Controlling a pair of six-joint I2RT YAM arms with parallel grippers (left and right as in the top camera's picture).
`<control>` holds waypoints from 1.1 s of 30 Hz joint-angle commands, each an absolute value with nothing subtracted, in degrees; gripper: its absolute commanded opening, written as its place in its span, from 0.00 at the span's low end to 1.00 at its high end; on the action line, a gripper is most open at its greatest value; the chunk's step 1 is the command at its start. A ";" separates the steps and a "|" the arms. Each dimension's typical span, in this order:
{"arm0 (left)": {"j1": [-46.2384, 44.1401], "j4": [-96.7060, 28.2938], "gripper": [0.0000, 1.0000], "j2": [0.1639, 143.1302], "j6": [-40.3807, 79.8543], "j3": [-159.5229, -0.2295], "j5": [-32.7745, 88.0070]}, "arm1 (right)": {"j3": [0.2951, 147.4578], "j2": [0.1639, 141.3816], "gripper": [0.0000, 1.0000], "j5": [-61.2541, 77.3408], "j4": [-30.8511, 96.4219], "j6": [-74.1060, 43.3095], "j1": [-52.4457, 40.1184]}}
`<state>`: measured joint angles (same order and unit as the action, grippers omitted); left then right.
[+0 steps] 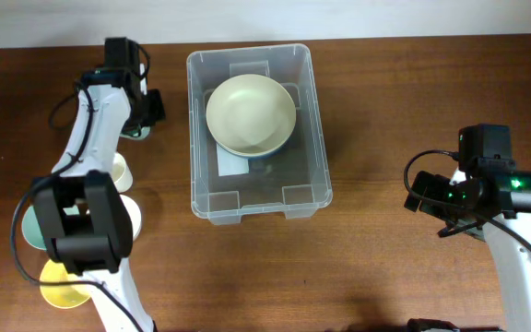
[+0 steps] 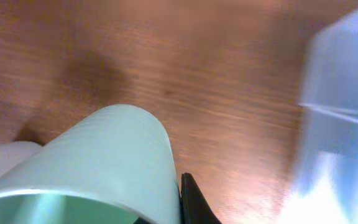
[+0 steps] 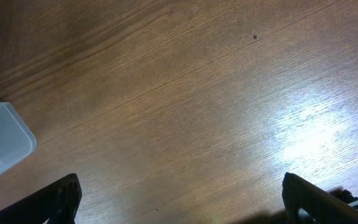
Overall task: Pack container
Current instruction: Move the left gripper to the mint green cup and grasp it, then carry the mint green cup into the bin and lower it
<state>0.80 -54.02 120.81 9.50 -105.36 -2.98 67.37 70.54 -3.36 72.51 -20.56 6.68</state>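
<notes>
The container (image 1: 313, 138), a clear plastic bin, stands in the middle of the table with a cream bowl (image 1: 250, 113) lying in it. To its left, my left gripper (image 1: 142, 122) is shut on the wall of a pale green cup (image 1: 136, 135). In the left wrist view the cup (image 2: 104, 162) fills the lower left, with one black finger (image 2: 194, 205) pressed against its outside and the other finger hidden. The container's wall (image 2: 340, 93) is blurred at the right. At the table's right side, my right gripper (image 1: 429, 195) is open over bare wood (image 3: 182, 199), and the container's corner (image 3: 2, 140) shows at the left.
Several more dishes stand by the left arm: a cream cup (image 1: 121, 171), a white bowl (image 1: 131, 218), a green one (image 1: 29, 227) and a yellow one (image 1: 63, 288). The left arm's base covers part of them.
</notes>
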 commanded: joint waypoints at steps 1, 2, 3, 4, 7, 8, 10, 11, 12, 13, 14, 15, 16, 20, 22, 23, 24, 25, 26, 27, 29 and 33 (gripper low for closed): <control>-3.62 -55.83 0.01 110.02 9.43 -110.41 -2.33 | 67.22 70.22 0.99 -3.25 72.16 -20.14 6.74; -5.10 -56.23 0.01 108.09 9.45 -110.78 -2.31 | 67.22 70.22 0.99 -3.25 72.14 -20.14 6.74; -6.61 -56.40 0.01 106.41 9.43 -110.85 -2.31 | 67.22 70.22 0.99 -3.25 72.14 -20.14 6.74; -8.45 -56.69 0.01 104.71 9.45 -110.85 -2.33 | 67.22 70.22 0.99 -3.25 72.12 -20.14 6.74; -15.27 -57.74 0.01 101.23 10.09 -110.85 -2.31 | 67.22 70.22 0.99 -3.25 72.12 -20.14 6.74; -17.54 -58.08 0.01 100.82 10.92 -110.85 -2.31 | 67.22 70.22 0.99 -3.25 72.12 -20.14 6.74; -22.13 -58.98 0.01 100.68 13.26 -110.83 -2.28 | 67.22 70.22 0.99 -3.25 72.12 -20.14 6.74; -24.21 -59.33 0.01 100.90 14.87 -110.61 -2.28 | 67.22 70.22 0.99 -3.25 72.12 -20.14 6.74; -26.17 -59.66 0.01 101.19 16.47 -110.34 -2.28 | 67.22 70.22 0.99 -3.25 72.12 -20.14 6.74; -28.08 -60.03 0.01 101.49 18.15 -110.06 -2.28 | 67.22 70.22 0.99 -3.25 72.14 -20.14 6.74; -29.93 -60.31 0.01 101.97 19.77 -109.69 -2.31 | 67.22 70.22 0.99 -3.25 72.16 -20.14 6.74; -31.64 -60.66 0.01 102.48 21.19 -109.49 -2.31 | 67.22 70.22 0.99 -3.22 72.16 -20.14 6.74; -33.12 -61.10 0.01 103.28 22.37 -109.43 -2.31 | 67.22 70.22 0.99 -3.22 72.16 -20.14 6.74; -37.54 -62.96 0.01 107.26 27.35 -109.43 -2.31 | 67.22 70.22 0.99 -3.22 72.25 -20.14 6.74; -38.65 -63.79 0.01 109.40 30.00 -109.43 -2.31 | 67.22 70.22 0.99 -3.22 72.40 -20.16 6.72; -39.05 -64.10 0.01 110.63 31.09 -109.43 -2.26 | 67.22 70.22 0.99 -3.20 72.44 -20.14 6.72; -39.35 -64.34 0.01 111.90 31.97 -109.43 -2.17 | 67.22 70.22 0.99 -3.20 72.49 -20.16 6.74; -39.62 -64.42 0.01 113.21 32.64 -109.43 -1.30 | 67.22 70.22 0.99 -3.20 72.53 -20.14 6.72; -39.64 -64.42 0.01 114.26 33.04 -109.43 -0.08 | 67.22 70.22 0.99 -3.22 72.58 -20.16 6.72; -39.66 -64.40 0.01 115.46 33.28 -109.43 1.72 | 67.22 70.22 0.99 -3.22 72.60 -20.14 6.72; -39.66 -64.38 0.01 117.49 33.52 -109.43 4.51 | 67.22 70.22 0.99 -3.22 72.60 -20.16 6.74; -39.66 -65.28 0.01 121.08 37.45 -109.43 5.21 | 67.22 70.22 0.99 -3.22 72.60 -20.14 6.72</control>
